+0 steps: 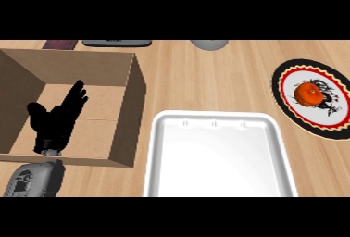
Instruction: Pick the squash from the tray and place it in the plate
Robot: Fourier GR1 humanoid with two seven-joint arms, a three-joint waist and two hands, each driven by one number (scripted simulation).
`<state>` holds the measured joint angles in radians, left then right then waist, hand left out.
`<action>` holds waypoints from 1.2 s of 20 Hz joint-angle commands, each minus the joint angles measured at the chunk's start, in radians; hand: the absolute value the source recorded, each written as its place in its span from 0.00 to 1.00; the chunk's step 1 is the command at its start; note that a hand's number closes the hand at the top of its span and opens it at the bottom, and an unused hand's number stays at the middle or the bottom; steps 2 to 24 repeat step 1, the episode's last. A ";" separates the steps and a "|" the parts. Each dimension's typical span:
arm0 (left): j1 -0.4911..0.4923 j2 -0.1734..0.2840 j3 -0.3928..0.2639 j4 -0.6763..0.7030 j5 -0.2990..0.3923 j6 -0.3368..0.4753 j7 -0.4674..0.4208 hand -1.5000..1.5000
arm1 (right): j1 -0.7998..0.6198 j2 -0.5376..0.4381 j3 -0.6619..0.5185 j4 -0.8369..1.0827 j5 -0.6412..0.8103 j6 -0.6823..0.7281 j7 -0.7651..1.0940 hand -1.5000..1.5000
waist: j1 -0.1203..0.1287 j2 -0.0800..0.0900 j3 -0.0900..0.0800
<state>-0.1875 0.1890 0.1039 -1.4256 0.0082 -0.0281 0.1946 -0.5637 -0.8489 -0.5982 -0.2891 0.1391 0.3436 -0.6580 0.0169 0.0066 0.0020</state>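
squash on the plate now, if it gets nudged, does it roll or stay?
The squash looks round and squat, so a nudge would probably roll it a little. It sits near the middle of the plate, which looks shallow, so its rim may not stop a harder push. Skin looks smooth, possibly slippery.

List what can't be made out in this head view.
- Right hand: not in the head view at all.
- Grey object at the counter's far edge: cut off by the top of the view; what it is cannot be told.
- Two dark items beyond the cardboard box: also cut off at the top.
- Box floor: partly hidden by the left hand.
- Squash on the plate: too small for detail.
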 commanded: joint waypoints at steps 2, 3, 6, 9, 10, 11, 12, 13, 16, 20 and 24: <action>-0.011 -0.030 -0.010 0.011 -0.007 0.019 -0.004 0.50 | 0.076 -0.001 0.004 0.054 0.014 -0.022 -0.099 0.00 | 0.001 0.003 0.001; -0.011 -0.030 -0.010 0.011 -0.007 0.019 -0.004 0.50 | 0.076 -0.001 0.004 0.054 0.014 -0.022 -0.099 0.00 | 0.001 0.003 0.001; -0.011 -0.030 -0.010 0.011 -0.007 0.019 -0.004 0.50 | 0.076 -0.001 0.004 0.054 0.014 -0.022 -0.099 0.00 | 0.001 0.003 0.001; -0.011 -0.030 -0.010 0.011 -0.007 0.019 -0.004 0.50 | 0.076 -0.001 0.004 0.054 0.014 -0.022 -0.099 0.00 | 0.001 0.003 0.001; -0.011 -0.030 -0.010 0.011 -0.007 0.019 -0.004 0.50 | 0.076 -0.001 0.004 0.054 0.014 -0.022 -0.099 0.00 | 0.001 0.003 0.001; -0.011 -0.030 -0.010 0.011 -0.007 0.019 -0.004 0.50 | 0.076 -0.001 0.004 0.054 0.014 -0.022 -0.099 0.00 | 0.001 0.003 0.001; -0.011 -0.030 -0.010 0.011 -0.007 0.019 -0.004 0.50 | 0.076 -0.001 0.004 0.054 0.014 -0.022 -0.099 0.00 | 0.001 0.003 0.001; -0.011 -0.030 -0.010 0.011 -0.007 0.019 -0.004 0.50 | 0.076 -0.001 0.004 0.054 0.014 -0.022 -0.099 0.00 | 0.001 0.003 0.001; -0.011 -0.030 -0.010 0.011 -0.007 0.019 -0.004 0.50 | 0.076 -0.001 0.004 0.054 0.014 -0.022 -0.099 0.00 | 0.001 0.003 0.001; -0.011 -0.030 -0.010 0.011 -0.007 0.019 -0.004 0.50 | 0.076 -0.001 0.004 0.054 0.014 -0.022 -0.099 0.00 | 0.001 0.003 0.001; -0.011 -0.030 -0.010 0.011 -0.007 0.019 -0.004 0.50 | 0.076 -0.001 0.004 0.054 0.014 -0.022 -0.099 0.00 | 0.001 0.003 0.001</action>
